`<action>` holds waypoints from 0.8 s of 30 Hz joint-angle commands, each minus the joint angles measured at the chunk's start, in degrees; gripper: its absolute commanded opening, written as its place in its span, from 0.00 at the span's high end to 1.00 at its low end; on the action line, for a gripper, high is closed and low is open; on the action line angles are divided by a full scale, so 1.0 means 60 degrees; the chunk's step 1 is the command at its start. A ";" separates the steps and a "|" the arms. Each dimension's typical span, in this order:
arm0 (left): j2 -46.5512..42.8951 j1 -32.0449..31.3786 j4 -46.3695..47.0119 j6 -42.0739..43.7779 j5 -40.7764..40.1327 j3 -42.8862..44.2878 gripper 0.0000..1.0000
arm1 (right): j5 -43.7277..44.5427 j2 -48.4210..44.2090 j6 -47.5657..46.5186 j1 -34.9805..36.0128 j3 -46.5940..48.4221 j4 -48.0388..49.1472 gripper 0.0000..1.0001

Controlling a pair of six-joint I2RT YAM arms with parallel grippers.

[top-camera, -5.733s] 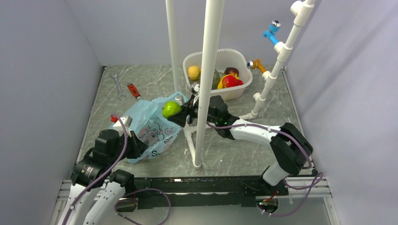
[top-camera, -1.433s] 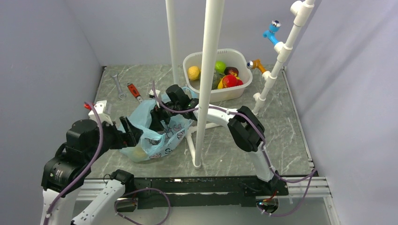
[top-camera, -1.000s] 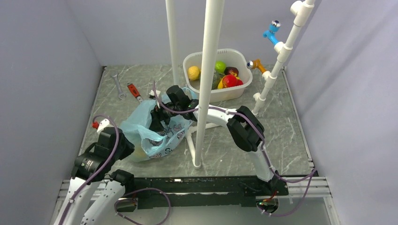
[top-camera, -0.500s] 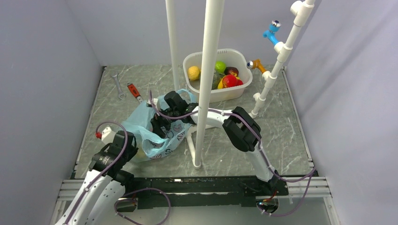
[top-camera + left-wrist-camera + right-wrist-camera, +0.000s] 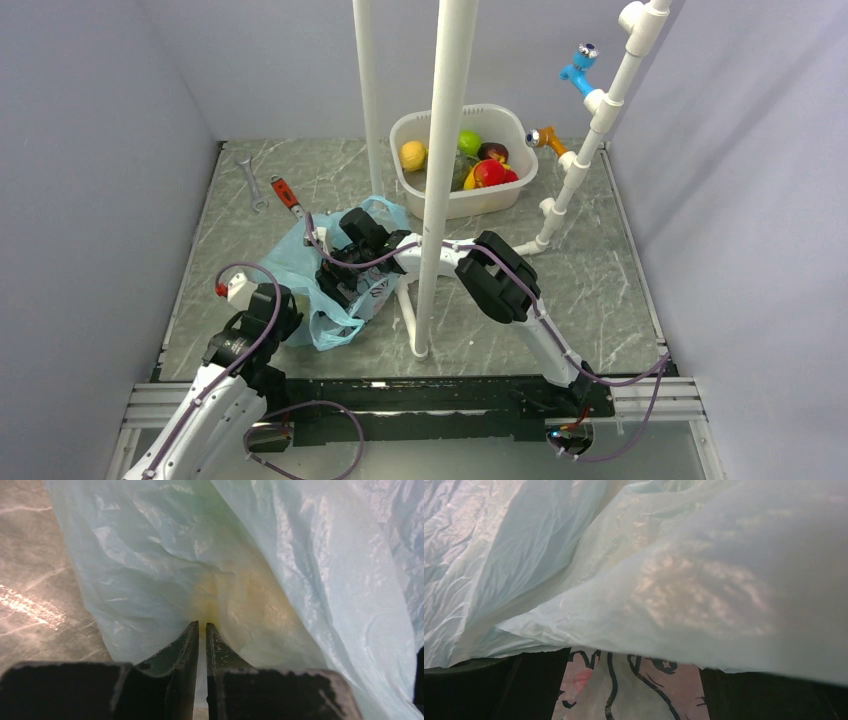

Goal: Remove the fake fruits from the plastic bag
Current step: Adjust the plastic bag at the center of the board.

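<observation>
1. Plastic bag [image 5: 297,266] lies crumpled on the near-left part of the tabletop [image 5: 590,270], between the two arms. Against half a second ago it is drawn in narrower, and its low end reaches closer to the front edge.
2. Left arm [image 5: 235,345] sits lower and nearer the front edge than a second ago, when it stood raised. The left fingers [image 5: 187,642] are all but pressed together, with only a thin slit between them. The bag's film is gathered into a pucker at their tips, a pinch on the film at the bag's near-left side.
3. A yellowish shape [image 5: 242,597] shows through the film just beyond those tips. It is too blurred to tell which fruit it is.
4. Right fingers [image 5: 499,692] are spread wide inside the bag's mouth. Film is draped over both, and the bag's dark printed drawing [image 5: 624,680] lies between them. In the overhead view the right arm [image 5: 497,275] has shifted left and nearer since half a second ago.
5. A silver wrench [image 5: 252,183] and a red-handled wrench [image 5: 285,193] lie at the far left, apart from the bag and unmoved.
6. Fake fruits [image 5: 487,173] rest in the white tub [image 5: 495,198] at the far centre: yellow, green, red and a dark one. The green fruit [image 5: 468,142] was in the right fingers at the bag's mouth some seconds ago. It now lies in the tub, well apart from both pairs of fingers.
</observation>
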 commanded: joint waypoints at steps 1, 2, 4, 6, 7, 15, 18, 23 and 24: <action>0.0199 0.0021 0.0901 0.0286 0.0446 -0.0099 0.84 | -0.0091 0.0058 -0.0064 0.0102 0.0369 0.0802 0.09; 0.0225 0.0021 0.0928 0.0309 0.0502 -0.0101 0.84 | 0.0133 0.0074 -0.0032 0.0111 0.0349 0.0908 0.09; 0.0228 0.0021 0.0936 0.0350 0.0542 -0.0080 0.84 | 0.0707 0.0004 0.0029 0.0105 0.0048 0.1481 0.09; 0.0178 0.0021 0.0857 0.0408 0.0498 -0.0012 0.85 | 0.1515 -0.0092 0.0256 0.0129 -0.0315 0.2091 0.09; 0.0123 0.0021 0.0638 0.0434 0.0459 0.0082 0.85 | 0.1837 -0.0141 0.0314 0.0129 -0.0425 0.2246 0.09; -0.0649 0.0021 -0.0779 0.1245 -0.0837 0.1102 0.83 | 0.1609 -0.1249 0.0451 -0.0149 -0.1505 0.2580 0.11; -0.0381 0.0021 -0.0823 0.1369 -0.1466 0.1463 0.78 | 0.1255 -0.1503 0.0447 -0.0290 -0.1702 0.2442 0.11; 0.0812 0.0036 -0.0628 0.1363 -0.1930 0.1990 0.78 | 0.1152 -0.1728 0.0576 -0.0420 -0.1897 0.2559 0.11; 0.0944 0.0036 -0.0554 0.1342 -0.2068 0.2050 0.78 | 0.1375 -0.1658 0.0500 -0.0432 -0.1760 0.2357 0.11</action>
